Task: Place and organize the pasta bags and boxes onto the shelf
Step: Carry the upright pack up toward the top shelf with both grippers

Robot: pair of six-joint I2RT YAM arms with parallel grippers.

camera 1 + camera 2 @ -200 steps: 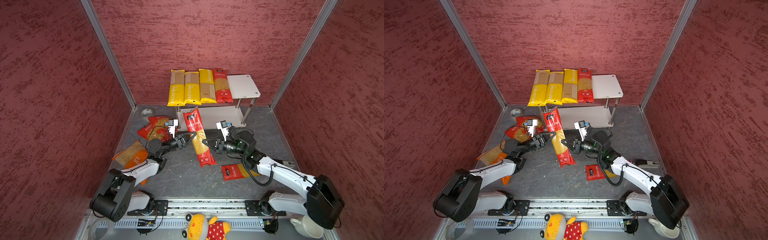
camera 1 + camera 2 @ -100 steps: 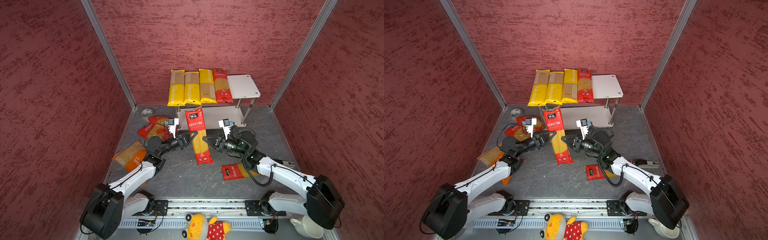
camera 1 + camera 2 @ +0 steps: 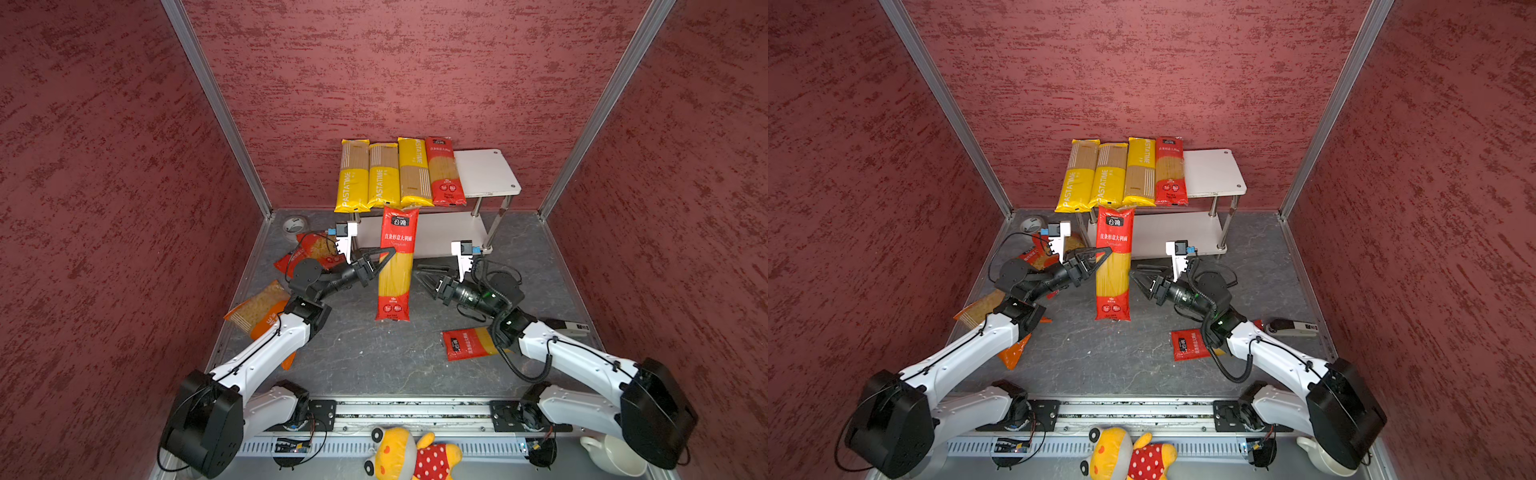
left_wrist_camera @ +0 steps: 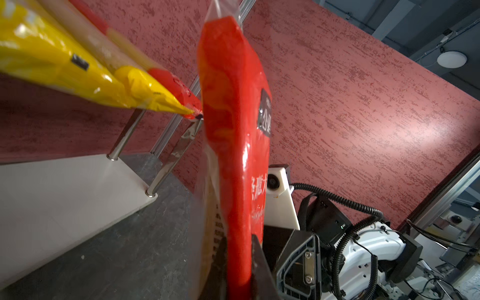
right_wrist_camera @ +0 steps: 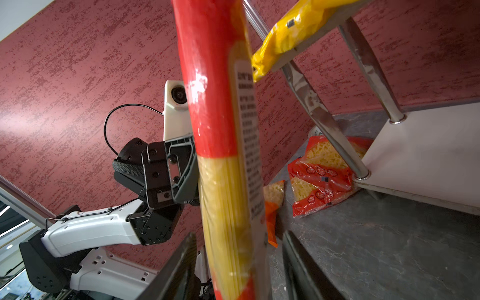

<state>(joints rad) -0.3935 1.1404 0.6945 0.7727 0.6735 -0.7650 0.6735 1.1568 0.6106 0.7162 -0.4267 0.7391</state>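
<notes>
Squarely between the two arms, the held red spaghetti pack (image 3: 395, 266) hangs upright in front of the shelf (image 3: 484, 172). The left gripper (image 3: 384, 258) pinches it from the side, a little above mid-length. In the left wrist view its two black fingers (image 4: 259, 267) press against opposite faces of the wrapper. The right gripper (image 3: 419, 274) sits just beside the pack's other edge with its jaws spread. In the right wrist view the pack rises between that gripper's fingers (image 5: 181, 262) with a gap on either side, touching neither. The pack is long and narrow, red at both ends, with a clear middle window showing pale yellow strands. It carries a black label and white characters on the upper red band, and a printed strip runs down its back. Its top end comes just in front of the near ends of the packs on the upper board. Its lower end hangs clear of the grey floor. On that upper board three yellow packs (image 3: 383, 176) and one shelved red pack (image 3: 444, 170) lie side by side, taking up the left part in both top views. On the floor, a third red pack (image 3: 467, 344) lies partly under the right arm. Two red bags (image 3: 311, 251) sit left of the shelf, and an orange bag (image 3: 257, 309) lies partly under the left arm.
</notes>
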